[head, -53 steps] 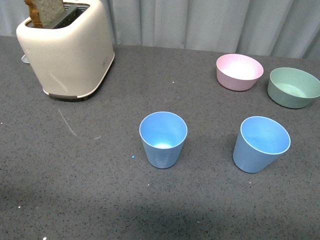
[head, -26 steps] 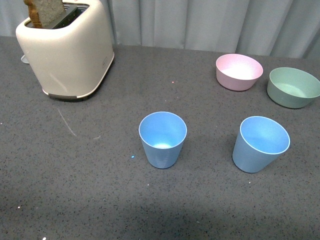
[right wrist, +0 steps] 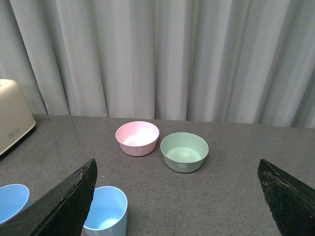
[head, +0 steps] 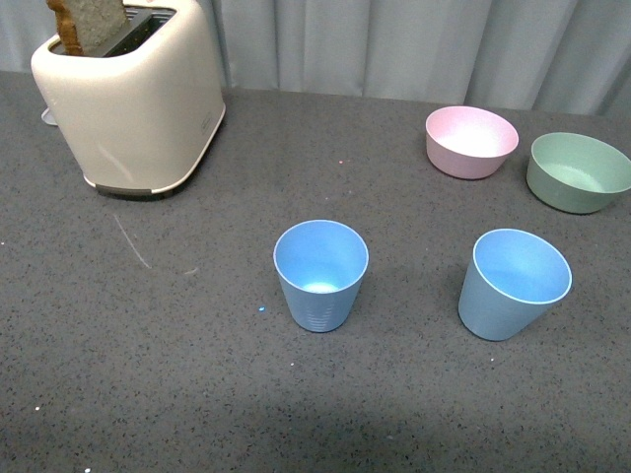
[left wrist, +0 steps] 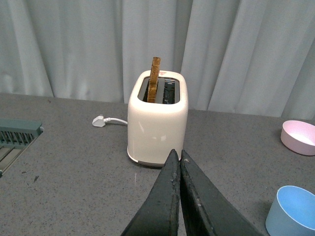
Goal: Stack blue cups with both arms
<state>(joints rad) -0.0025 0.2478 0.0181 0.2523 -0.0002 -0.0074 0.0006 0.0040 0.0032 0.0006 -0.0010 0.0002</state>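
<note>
Countertop (head: 148,374) of speckled dark grey, fine-grained. At centre of the front frame, tapered light blue matte plastic tumbler (head: 320,274), faint ridges near its base. Right of it and well apart, second light blue tumbler (head: 514,284). Upper right: round pink bowl (head: 471,141) just beside round green bowl (head: 578,172). Upper left: smooth cream toaster (head: 128,99), brown bread slice (head: 91,25) cut off by the frame edge. Left claw (left wrist: 179,155) pressed closed, empty. Right claw (right wrist: 177,162) spread wide, only finger ends in shot. Cups and bowls unmoved since half a second ago.
</note>
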